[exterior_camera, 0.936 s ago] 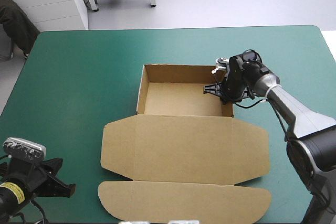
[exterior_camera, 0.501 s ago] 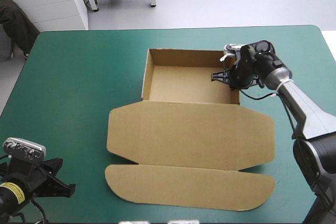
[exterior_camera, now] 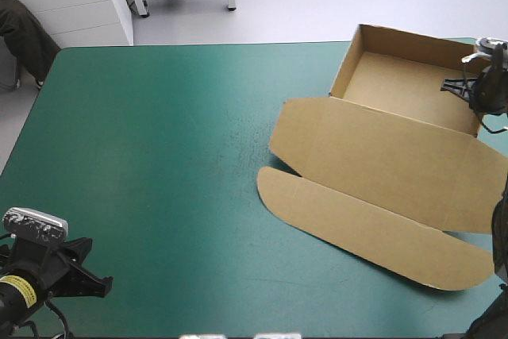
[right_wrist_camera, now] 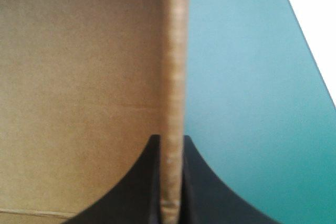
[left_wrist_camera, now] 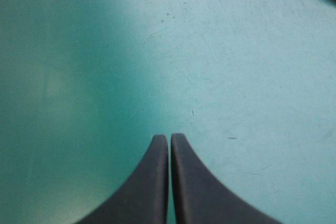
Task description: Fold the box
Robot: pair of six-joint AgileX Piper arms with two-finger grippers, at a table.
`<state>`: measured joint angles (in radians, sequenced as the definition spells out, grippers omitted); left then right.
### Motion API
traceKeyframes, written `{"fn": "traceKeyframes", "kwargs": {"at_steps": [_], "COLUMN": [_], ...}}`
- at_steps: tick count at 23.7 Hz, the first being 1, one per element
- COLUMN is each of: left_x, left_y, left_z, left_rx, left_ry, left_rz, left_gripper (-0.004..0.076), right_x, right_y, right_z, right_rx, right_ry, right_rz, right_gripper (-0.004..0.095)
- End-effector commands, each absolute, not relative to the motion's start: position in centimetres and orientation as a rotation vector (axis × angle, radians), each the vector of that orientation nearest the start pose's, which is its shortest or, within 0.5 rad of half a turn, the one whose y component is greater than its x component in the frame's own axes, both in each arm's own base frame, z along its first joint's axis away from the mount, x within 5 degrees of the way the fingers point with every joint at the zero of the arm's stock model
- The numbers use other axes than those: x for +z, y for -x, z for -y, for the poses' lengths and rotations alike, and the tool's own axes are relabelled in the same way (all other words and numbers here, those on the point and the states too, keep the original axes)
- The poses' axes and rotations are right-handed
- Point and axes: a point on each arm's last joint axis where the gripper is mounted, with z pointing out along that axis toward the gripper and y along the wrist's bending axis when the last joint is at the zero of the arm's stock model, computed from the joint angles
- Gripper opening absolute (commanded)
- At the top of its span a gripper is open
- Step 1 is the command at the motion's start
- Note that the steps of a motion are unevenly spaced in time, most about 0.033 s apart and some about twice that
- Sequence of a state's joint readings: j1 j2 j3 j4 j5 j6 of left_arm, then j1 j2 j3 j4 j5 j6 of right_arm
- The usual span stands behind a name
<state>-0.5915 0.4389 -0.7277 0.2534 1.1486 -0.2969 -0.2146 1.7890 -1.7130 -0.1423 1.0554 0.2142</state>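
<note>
The box (exterior_camera: pixel 389 156) is held up at the desk's (exterior_camera: pixel 159 156) far right corner, turned at an angle to the edges. Its tray (exterior_camera: pixel 397 81) stands open with 4 walls raised, hard by the far edge. The lid (exterior_camera: pixel 381 148) slopes down over the teal-green cover, reaching from the tray toward the desk's middle and near side. The rounded flap (exterior_camera: pixel 365 220) lies flat on the near side of the lid, its end near the right edge.

The right tool (exterior_camera: pixel 468 89) is at the tray's right wall. In the right wrist view this tool (right_wrist_camera: pixel 170 140) is clenched on the wall (right_wrist_camera: pixel 173 77): the brown edge runs upright between the 2 black fingers (right_wrist_camera: pixel 142 182), 1 finger inside the tray and 1 outside. The tray's floor (right_wrist_camera: pixel 79 77) shows on the inner side and bare cover (right_wrist_camera: pixel 247 103) on the outer.

The left tool (exterior_camera: pixel 79 279) sits at the near left corner, well apart from the box. In its wrist view the left tool (left_wrist_camera: pixel 169 137) is clenched on nothing, the 2 fingers (left_wrist_camera: pixel 147 182) meeting in an arch over bare, lightly scratched cover (left_wrist_camera: pixel 210 51).
</note>
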Motion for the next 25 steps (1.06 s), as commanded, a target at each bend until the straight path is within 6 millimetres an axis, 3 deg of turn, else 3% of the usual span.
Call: {"fn": "traceKeyframes", "kwargs": {"at_steps": [1, 4, 8, 10, 13, 15, 21, 25], "left_x": [33.9, 33.9, 34.0, 34.0, 34.0, 34.1, 34.1, 34.1], "left_y": [-5.7, -5.7, -5.7, -5.7, -5.7, -5.8, -5.8, -5.8], "left_z": [1.3, 1.2, 1.3, 1.3, 1.3, 1.3, 1.3, 1.4], "left_rx": [-0.152, -0.152, -0.153, -0.153, -0.151, -0.156, -0.157, -0.161], "left_ry": [-0.338, -0.338, -0.338, -0.338, -0.338, -0.338, -0.338, -0.339], "left_rz": [-2.215, -2.216, -2.213, -2.209, -2.208, -2.198, -2.196, -2.186], "left_gripper": [-0.0003, -0.0003, -0.0003, -0.0003, -0.0003, -0.0003, -0.0003, -0.0003], "right_x": [36.2, 35.2, 34.2, 33.7, 33.4, 33.8, 37.3, 40.7], "right_y": [-37.7, -37.5, -37.2, -37.2, -37.4, -37.4, -35.5, -33.4], "right_z": [13.1, 16.2, 18.2, 18.8, 18.9, 18.9, 18.5, 17.8], "right_rx": [-0.242, -0.275, -0.298, -0.298, -0.301, -0.309, -0.412, -0.455], "right_ry": [-0.566, -0.645, -0.67, -0.689, -0.679, -0.662, -0.611, -0.608], "right_rz": [-2.385, -2.362, -2.388, -2.398, -2.4, -2.378, -2.301, -2.213], "right_gripper": [-0.002, -0.002, 0.0037, 0.0183, 0.0583, 0.0708, 0.0591, 0.0378]}}
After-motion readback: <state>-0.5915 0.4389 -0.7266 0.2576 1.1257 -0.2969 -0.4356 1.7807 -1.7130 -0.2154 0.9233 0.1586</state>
